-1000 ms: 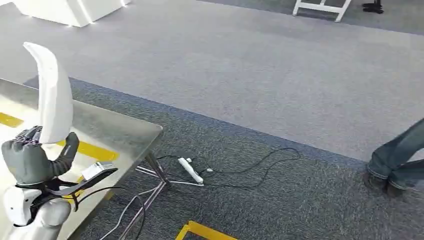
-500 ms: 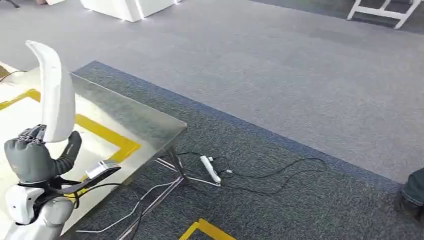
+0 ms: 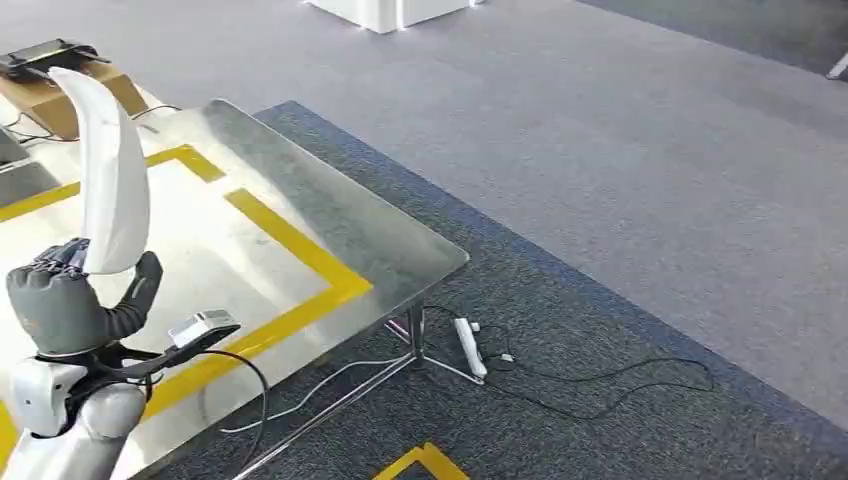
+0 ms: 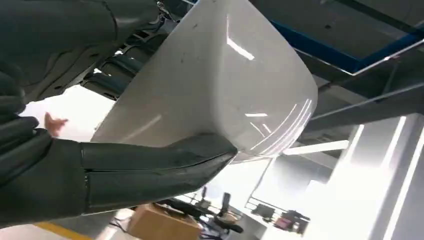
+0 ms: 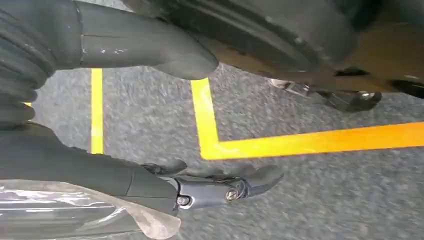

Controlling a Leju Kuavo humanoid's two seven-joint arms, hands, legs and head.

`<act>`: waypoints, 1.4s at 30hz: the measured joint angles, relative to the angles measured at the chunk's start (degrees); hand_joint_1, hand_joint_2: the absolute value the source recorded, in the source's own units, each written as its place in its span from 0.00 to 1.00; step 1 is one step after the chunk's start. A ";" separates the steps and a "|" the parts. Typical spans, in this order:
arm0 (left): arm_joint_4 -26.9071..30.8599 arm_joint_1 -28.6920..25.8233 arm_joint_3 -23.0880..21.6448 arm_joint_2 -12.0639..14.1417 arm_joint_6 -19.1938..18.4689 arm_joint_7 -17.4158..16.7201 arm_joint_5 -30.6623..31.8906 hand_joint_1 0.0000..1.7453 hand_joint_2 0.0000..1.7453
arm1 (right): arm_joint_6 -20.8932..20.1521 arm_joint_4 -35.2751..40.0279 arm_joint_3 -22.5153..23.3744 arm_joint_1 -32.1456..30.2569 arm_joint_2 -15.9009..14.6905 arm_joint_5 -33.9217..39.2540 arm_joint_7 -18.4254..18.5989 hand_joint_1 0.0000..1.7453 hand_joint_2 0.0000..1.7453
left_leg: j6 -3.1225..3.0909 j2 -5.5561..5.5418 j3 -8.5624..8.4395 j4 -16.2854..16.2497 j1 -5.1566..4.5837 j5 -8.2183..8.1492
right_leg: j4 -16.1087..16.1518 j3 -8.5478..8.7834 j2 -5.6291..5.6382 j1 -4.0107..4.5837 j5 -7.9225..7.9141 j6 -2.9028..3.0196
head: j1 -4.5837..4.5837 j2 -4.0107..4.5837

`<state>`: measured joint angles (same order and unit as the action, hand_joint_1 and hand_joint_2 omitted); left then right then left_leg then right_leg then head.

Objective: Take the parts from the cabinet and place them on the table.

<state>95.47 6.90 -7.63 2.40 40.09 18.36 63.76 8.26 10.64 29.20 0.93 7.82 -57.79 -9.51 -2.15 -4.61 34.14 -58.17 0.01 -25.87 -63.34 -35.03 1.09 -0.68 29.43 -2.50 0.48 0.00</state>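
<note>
Brushed steel table (image 3: pixel 300 215) with a broad yellow tape frame (image 3: pixel 300 255), seen from the head view over speckled dark carpet (image 3: pixel 620 420), with paler grey carpet (image 3: pixel 600 130) beyond. Held upright above the near part of the table: a long, curved, glossy white plastic part (image 3: pixel 108 170), narrowing to a rounded tip at the top. Gripped at its lower end by the left hand (image 3: pixel 70 305), grey ribbed cover toward the camera, thumb raised beside the shell. Below the hand, a small flat grey device (image 3: pixel 203 326) on a black bracket at the wrist. On the floor by the table leg, a white power strip (image 3: pixel 469 347) with thin black cables (image 3: pixel 600 385). At the far left, a brown cardboard box (image 3: pixel 70 95) with a black device on top.

From the left wrist view, seen close: smooth, glossy white shell (image 4: pixel 220 85) with light reflections, clamped between the thick grey thumb (image 4: pixel 150 170) and the dark fingers (image 4: pixel 117 75) on its other side.

From the right wrist view: right hand (image 5: pixel 165 125) hanging over grey carpet with yellow floor tape (image 5: pixel 210 125), thumb and dark fingers well apart, holding nothing. Crumpled clear plastic film (image 5: pixel 75 210) at the wrist edge.
</note>
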 joint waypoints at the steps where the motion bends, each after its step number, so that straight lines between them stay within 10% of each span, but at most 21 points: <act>1: 0.00 0.10 -0.02 0.00 0.00 -0.02 0.00 1.00 1.00 | 0.04 0.00 0.00 0.04 0.00 0.00 -0.11 0.00 1.00 | 0.24 -0.60 0.09 -0.12 0.09 -0.12 | 4.17 1.56 2.51 -0.24 -1.35 0.04 | 0.04 0.00; 2: 0.00 0.32 -0.02 0.00 0.00 -0.09 -0.02 1.00 1.00 | 0.09 -0.02 -0.02 -0.02 0.00 0.00 -0.22 0.00 1.00 | 0.65 -1.22 0.47 -0.54 -0.27 -0.17 | 5.23 2.21 4.31 -0.57 -0.56 0.15 | 0.00 0.00; 6: -0.20 0.50 -0.26 0.20 -0.02 -0.94 0.00 1.00 1.00 | 0.33 -0.02 0.00 0.13 0.02 0.02 -0.39 0.00 1.00 | 2.07 -3.70 1.06 -0.28 0.29 0.34 | 5.92 3.28 1.82 -0.47 -0.66 1.34 | -0.07 0.00; 8: -0.22 0.92 -0.57 0.39 -0.02 -1.23 0.00 1.00 1.00 | 0.44 -0.02 0.00 0.16 0.00 0.02 -0.41 0.00 1.00 | 2.51 2.31 2.41 -3.55 -0.08 -2.07 | 6.27 3.68 0.36 -0.37 -0.71 2.14 | -0.77 0.00; 12: -0.50 1.20 -1.27 0.52 -0.02 -1.68 -0.15 1.00 1.00 | 0.44 -0.02 0.00 -0.06 -0.02 -0.02 -0.35 0.00 1.00 | 3.10 3.91 9.24 -17.94 0.40 -7.39 | 6.21 3.96 -3.04 -0.13 -0.22 2.59 | -0.81 0.00; 15: -0.63 1.33 -1.31 0.72 -0.02 -1.92 -0.17 1.00 1.00 | 0.46 -0.02 0.00 0.05 0.00 -0.07 -0.37 0.00 1.00 | 2.77 5.05 3.89 -7.49 0.41 -0.73 | 6.21 4.76 -5.26 -0.05 0.36 2.33 | -0.83 0.00; 16: -0.63 1.46 -1.31 0.85 -0.02 -1.92 -0.17 1.00 1.00 | 0.52 -0.02 0.00 0.06 0.00 -0.11 -0.37 0.00 1.00 | 2.33 7.29 1.17 -2.27 0.21 1.24 | 6.22 5.19 -5.91 0.03 0.64 2.17 | -0.83 0.00; 17: -0.68 1.62 -1.38 0.87 -0.02 -1.95 -0.17 1.00 1.00 | 0.55 -0.02 0.00 0.01 0.00 -0.18 -0.39 0.00 1.00 | 2.07 9.77 0.28 -0.94 -0.80 -0.14 | 6.21 5.28 -6.53 0.45 0.89 1.80 | -0.78 0.02; 21: -0.77 1.59 -1.57 1.09 -0.02 -1.97 -0.15 1.00 1.00 | 0.61 -0.02 0.00 0.46 0.00 -0.31 -0.39 0.00 1.00 | 0.94 7.34 0.82 -0.18 -0.79 0.01 | 6.53 5.82 -9.20 0.69 1.34 0.73 | -0.68 0.00; 22: -0.76 1.61 -1.57 1.11 0.00 -1.97 -0.15 1.00 1.00 | 0.63 0.07 0.00 0.58 0.00 -0.33 -0.39 0.00 1.00 | 0.45 6.53 0.20 0.40 -0.16 0.35 | 6.57 5.46 -8.74 0.47 1.90 0.15 | -0.68 0.00; 24: -0.77 1.94 -1.66 1.09 0.07 -1.97 -0.15 1.00 1.00 | 0.63 0.07 -0.02 0.79 0.00 -0.35 -0.46 0.00 1.00 | 0.07 5.52 0.13 0.51 0.07 0.34 | 2.16 3.76 -2.52 0.29 4.50 -0.11 | 0.00 0.00; 27: -0.94 1.84 -1.99 1.03 0.02 -1.97 -0.15 1.00 1.00 | 0.66 0.07 0.00 0.40 0.00 -0.35 -0.37 0.00 1.00 | -0.07 3.25 0.25 0.47 0.07 0.34 | -10.76 -3.39 -1.21 0.19 9.06 -0.32 | 0.31 0.00; 29: -0.98 1.76 -2.25 1.03 0.02 -1.97 -0.15 1.00 1.00 | 0.63 0.07 0.00 0.24 0.00 -0.35 -0.37 0.00 1.00 | -0.06 1.45 0.15 0.43 0.08 0.34 | -9.68 -3.93 -1.14 0.17 6.09 -0.19 | 0.33 0.00; 31: -0.98 1.74 -2.45 1.03 0.02 -1.99 -0.09 1.00 1.00 | 0.59 0.07 0.00 0.10 -0.02 -0.35 -0.39 0.00 1.00 | 0.15 -0.26 0.06 0.28 0.21 0.25 | -0.32 -0.22 -0.05 0.03 0.21 0.14 | 0.39 0.00; 33: -0.98 1.79 -2.47 1.05 0.02 -2.01 -0.04 1.00 1.00 | 0.57 0.04 -0.02 0.22 -0.02 -0.35 -0.46 0.00 1.00 | 0.87 -1.23 0.51 -0.11 0.14 0.13 | 4.55 2.01 4.54 -0.53 -0.27 0.52 | 0.39 0.00; 37: -0.94 1.48 -2.60 1.36 0.02 -2.45 0.02 1.00 1.00 | 0.52 0.04 0.00 0.10 0.09 -0.35 -0.85 0.00 1.00 | 2.18 -4.23 1.34 -0.32 0.44 0.56 | 5.54 3.01 2.10 -0.69 -0.50 1.58 | 0.26 0.00; 40: -0.94 1.59 -2.71 1.64 0.04 -2.75 0.02 1.00 1.00 | 0.55 0.04 0.00 0.08 0.07 -0.35 -0.98 0.00 1.00 | 2.97 2.68 4.53 -7.61 0.06 -3.94 | 5.75 3.41 -0.23 -0.51 -0.39 2.48 | -0.63 0.00; 42: -0.96 1.36 -2.78 1.55 0.02 -2.73 -0.11 1.00 1.00 | 0.55 0.04 0.00 -0.10 0.07 -0.33 -1.01 0.00 1.00 | 3.16 3.98 8.87 -16.75 0.21 -7.58 | 5.71 3.43 -1.97 -0.30 -0.17 2.71 | -0.63 0.00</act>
<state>94.51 8.25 -10.40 3.96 40.11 15.63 63.65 8.81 10.69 29.20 0.83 7.89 -58.12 -10.51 1.00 -0.63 43.01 -74.92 0.22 -33.44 -57.63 -31.61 -0.88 -0.98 29.26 0.21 -0.15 0.00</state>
